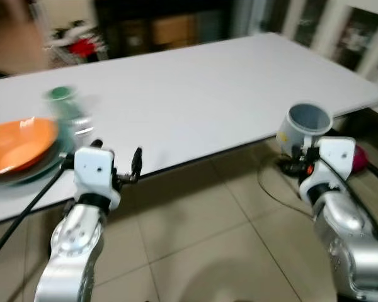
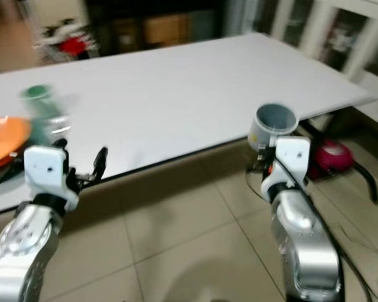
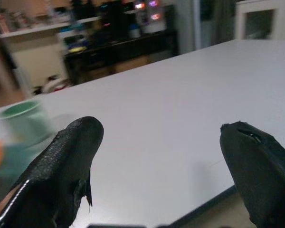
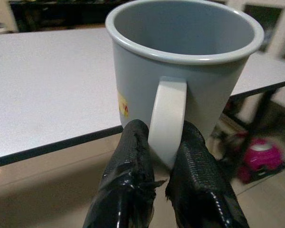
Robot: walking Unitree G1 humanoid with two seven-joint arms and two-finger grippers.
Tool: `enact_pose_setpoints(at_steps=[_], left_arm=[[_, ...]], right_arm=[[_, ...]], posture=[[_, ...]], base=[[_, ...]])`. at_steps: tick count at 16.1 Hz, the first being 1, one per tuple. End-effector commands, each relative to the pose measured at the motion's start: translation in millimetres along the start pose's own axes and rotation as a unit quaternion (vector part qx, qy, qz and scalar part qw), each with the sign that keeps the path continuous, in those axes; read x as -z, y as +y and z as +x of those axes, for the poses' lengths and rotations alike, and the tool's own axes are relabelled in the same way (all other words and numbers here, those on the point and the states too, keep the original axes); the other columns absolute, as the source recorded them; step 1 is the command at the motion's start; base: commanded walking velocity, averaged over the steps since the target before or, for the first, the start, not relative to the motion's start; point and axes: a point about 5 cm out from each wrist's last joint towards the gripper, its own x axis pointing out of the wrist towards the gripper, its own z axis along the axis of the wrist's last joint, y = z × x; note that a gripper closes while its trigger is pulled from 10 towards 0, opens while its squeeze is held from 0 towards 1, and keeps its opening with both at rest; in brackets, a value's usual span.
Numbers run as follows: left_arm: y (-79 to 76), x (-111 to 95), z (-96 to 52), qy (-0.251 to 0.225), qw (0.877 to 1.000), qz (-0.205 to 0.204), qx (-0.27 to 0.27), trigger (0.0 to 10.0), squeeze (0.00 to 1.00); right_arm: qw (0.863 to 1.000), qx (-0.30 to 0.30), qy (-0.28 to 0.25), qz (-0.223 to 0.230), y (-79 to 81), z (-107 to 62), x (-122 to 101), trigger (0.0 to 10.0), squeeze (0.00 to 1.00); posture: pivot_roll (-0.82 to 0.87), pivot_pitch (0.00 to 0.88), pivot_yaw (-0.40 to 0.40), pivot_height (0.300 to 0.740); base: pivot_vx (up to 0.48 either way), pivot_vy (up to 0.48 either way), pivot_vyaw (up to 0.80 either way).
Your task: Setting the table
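Note:
A long white table point(image 1: 195, 88) stretches ahead of me. My right gripper point(image 4: 164, 154) is shut on the handle of a grey mug point(image 1: 305, 126), held upright just off the table's near edge, over the floor. My left gripper point(image 1: 116, 165) stands open at the near edge, with nothing between its fingers point(image 3: 61, 161). On the table at the left lies an orange bowl point(image 1: 19, 143) on a darker plate, with a green cup point(image 1: 64, 104) just behind it. The cup and bowl are blurred.
A tiled floor point(image 1: 201, 239) lies below the table edge. A pink object point(image 2: 331, 157) sits on the floor by my right arm, with cables around it. Dark shelves point(image 3: 118, 28) and white cabinets point(image 1: 346, 31) stand beyond the table.

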Motion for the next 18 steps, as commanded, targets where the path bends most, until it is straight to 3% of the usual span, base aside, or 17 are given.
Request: enact_pose_setpoints(at_steps=[1,4,8,11,16,18], left_arm=[[-1.0,-1,1.1,-0.002,1.000,0.003,0.001,10.0,0.00],[1.2,1,2.0,0.002,1.000,0.003,-0.006,10.0,0.00],[5.0,2,2.8,0.006,1.000,0.005,-0.018,10.0,0.00],[5.5,1,3.8,0.004,1.000,0.006,-0.019,10.0,0.00],[2.6,1,6.6,0.003,1.000,0.005,-0.009,10.0,0.00],[1.4,0,7.0,0.002,1.000,0.005,-0.005,10.0,0.00]], right_arm=[[1.000,-0.018,-0.019,-0.005,3.7,4.9,-8,10.0,0.00],[0.995,-0.094,-0.036,0.024,22.8,8.5,-18,10.0,0.00],[0.986,-0.158,-0.047,0.000,41.3,12.8,-22,10.0,0.00],[0.986,-0.162,-0.043,-0.016,43.8,19.3,-22,10.0,0.00],[0.984,-0.169,-0.027,-0.055,42.1,32.6,-19,10.0,0.00],[0.981,-0.171,-0.018,-0.091,44.7,35.9,-16,10.0,0.00]], posture=[[-0.13,0.013,0.061,0.740],[-0.13,0.007,0.057,0.740],[-0.12,0.002,0.052,0.740],[-0.12,0.002,0.050,0.740],[-0.11,0.010,0.055,0.740],[-0.11,0.012,0.055,0.740]], base=[[0.330,0.000,0.00],[0.347,0.000,0.00],[0.353,0.000,0.40],[0.352,0.000,0.80],[0.354,0.000,0.00],[0.352,0.000,0.00]])
